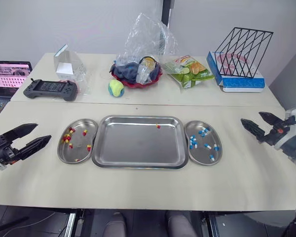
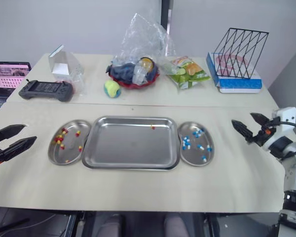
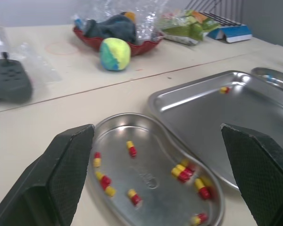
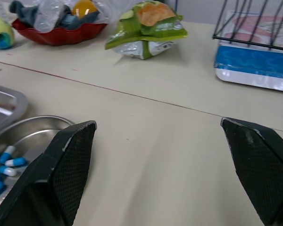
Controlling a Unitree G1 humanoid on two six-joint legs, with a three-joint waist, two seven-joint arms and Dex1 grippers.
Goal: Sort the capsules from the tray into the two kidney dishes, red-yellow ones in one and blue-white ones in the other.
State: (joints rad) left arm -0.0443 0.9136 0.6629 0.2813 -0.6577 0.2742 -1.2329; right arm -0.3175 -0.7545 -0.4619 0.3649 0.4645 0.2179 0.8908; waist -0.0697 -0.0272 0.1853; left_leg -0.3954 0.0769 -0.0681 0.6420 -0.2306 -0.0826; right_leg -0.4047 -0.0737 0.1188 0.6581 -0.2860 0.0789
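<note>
The left gripper (image 1: 42,132), two black fingers spread wide and holding nothing, hung at the worktop's left edge, pointing in toward the steel ware; held open there, it looked ready to reach without crowding the dishes. Just inside it sat the left-hand stainless-steel kidney dish (image 1: 60,153), its inner curve touching the left short side of the tray, so a carry from one to the other would be short. It held the red-and-yellow capsules (image 1: 67,138), scattered loosely over its floor.

The large rectangular stainless-steel tray (image 1: 133,150) lay midway along the worktop, toward the front edge. One red-and-yellow capsule (image 1: 158,126) lay by its far rim, a little right of middle. As far as the glare allowed, it was the only one there, so the sorting seemed nearly finished.

Against the tray's right short side sat the right-hand stainless-steel kidney dish (image 1: 219,154), holding the blue-and-white capsules (image 1: 193,142). The right gripper (image 1: 250,117), fingers likewise parted and empty, hung near the worktop's right edge, well apart from that dish.
</note>
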